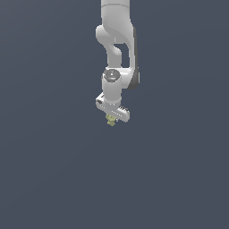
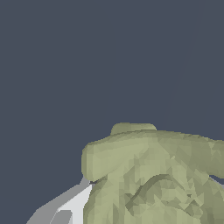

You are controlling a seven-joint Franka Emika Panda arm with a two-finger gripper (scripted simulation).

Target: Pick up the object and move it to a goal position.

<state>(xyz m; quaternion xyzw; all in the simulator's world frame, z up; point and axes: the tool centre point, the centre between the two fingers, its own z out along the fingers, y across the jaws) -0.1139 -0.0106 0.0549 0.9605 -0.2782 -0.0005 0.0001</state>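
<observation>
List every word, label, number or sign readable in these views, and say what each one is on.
None. The arm, the gripper and the olive-green object carry no readable text, number or sign in either view, and the dark grey background is plain.

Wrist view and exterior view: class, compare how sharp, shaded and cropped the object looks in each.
Exterior view: the object is tiny, detail lost, under the claw; flat lighting, no cast shadow visible. Wrist view: the object fills the frame, faceted, softly shaded, cropped at the edges.
</observation>
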